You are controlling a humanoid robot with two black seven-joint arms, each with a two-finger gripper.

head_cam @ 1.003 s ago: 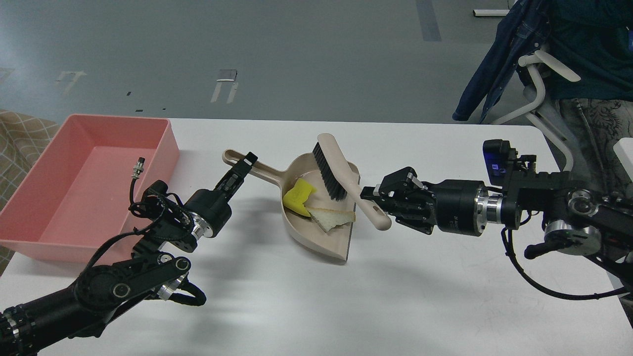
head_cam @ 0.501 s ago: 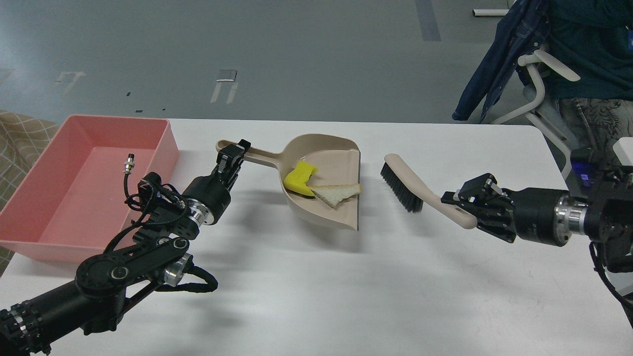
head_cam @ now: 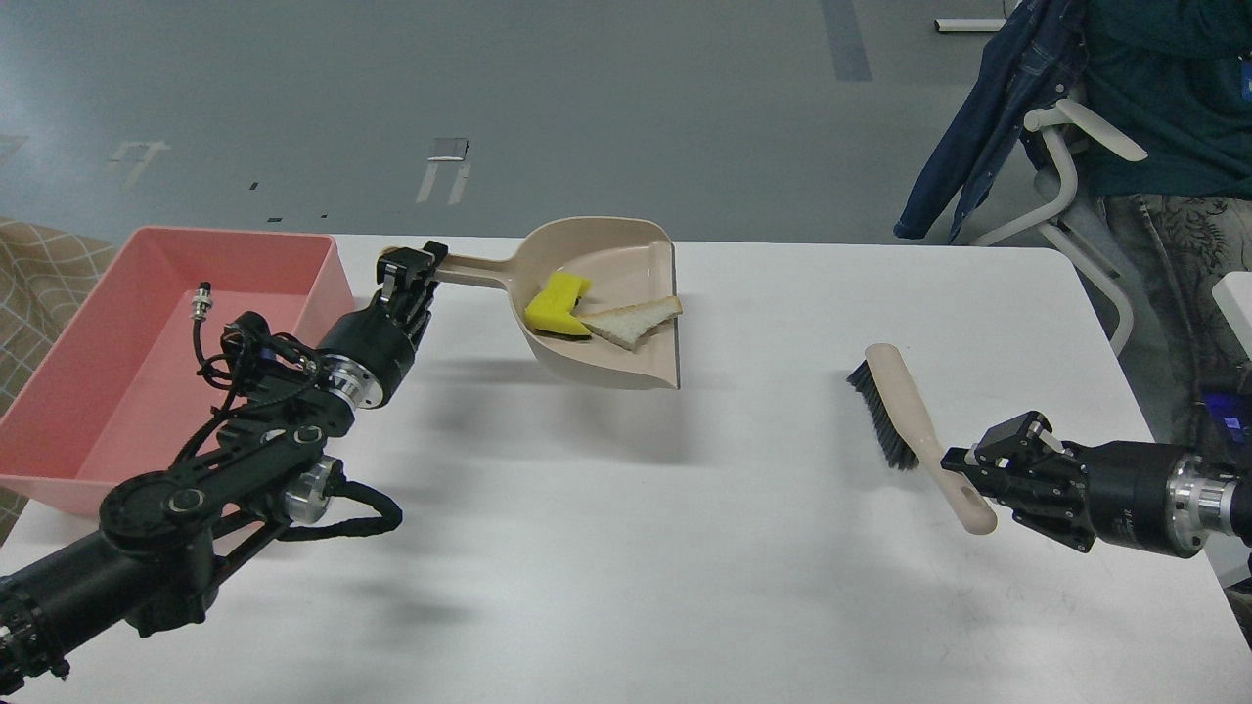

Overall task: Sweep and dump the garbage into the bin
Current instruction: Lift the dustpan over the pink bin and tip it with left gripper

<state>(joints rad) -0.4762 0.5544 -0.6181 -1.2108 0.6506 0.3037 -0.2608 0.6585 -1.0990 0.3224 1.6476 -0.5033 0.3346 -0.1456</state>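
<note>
My left gripper (head_cam: 416, 269) is shut on the handle of the beige dustpan (head_cam: 626, 352) and holds it lifted above the white table (head_cam: 626, 548). In the pan lie the yellow sponge chunk (head_cam: 553, 305) with its dark green side and the white bread slice (head_cam: 631, 321). The pink bin (head_cam: 78, 391) stands at the table's left edge, to the left of the dustpan, with nothing seen inside. My right gripper (head_cam: 963, 474) is shut on the handle of the beige brush (head_cam: 905, 411) with black bristles, at the right side of the table.
A chair (head_cam: 1066, 147) draped with a dark jacket stands behind the table's far right corner. A patterned beige cloth (head_cam: 39, 264) shows at the left, behind the bin. The dustpan casts a shadow on the table under it.
My left gripper has lifted the dustpan and carried it left and back toward the bin, garbage still inside. My right gripper has drawn the brush away to the right and nearer.
</note>
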